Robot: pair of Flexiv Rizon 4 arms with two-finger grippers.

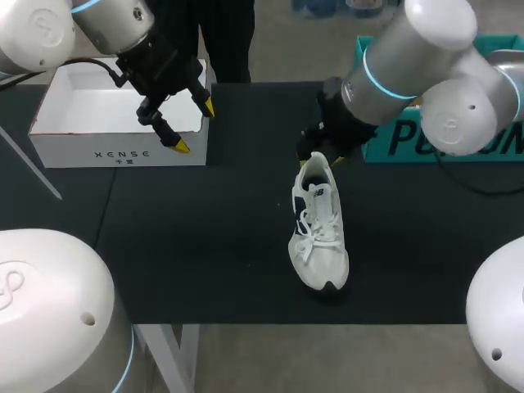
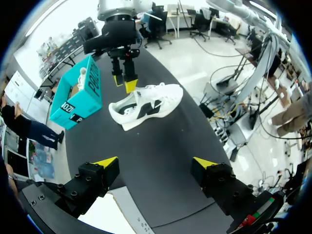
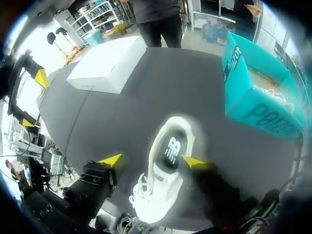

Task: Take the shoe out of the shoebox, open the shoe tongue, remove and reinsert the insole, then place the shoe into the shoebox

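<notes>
A white sneaker [image 1: 319, 229] with black accents rests on the black table, toe toward the front edge and heel toward the back. My right gripper [image 1: 321, 160] hangs over the heel, fingers straddling the collar. In the right wrist view the heel [image 3: 168, 146] lies between the fingers of that gripper [image 3: 152, 160]; one yellow tip meets the shoe, the other stands clear of it, so it is open. My left gripper [image 1: 195, 126] hovers open and holding nothing over the front right corner of the white shoebox [image 1: 119, 154]. From the left wrist view the shoe [image 2: 146, 105] lies well ahead of the left gripper [image 2: 156, 162].
A teal box [image 1: 409, 139] sits at the back right, close behind my right arm. The white shoebox stands open at the back left with nothing seen inside. The black mat [image 1: 205, 246] is bare around the shoe up to the front edge.
</notes>
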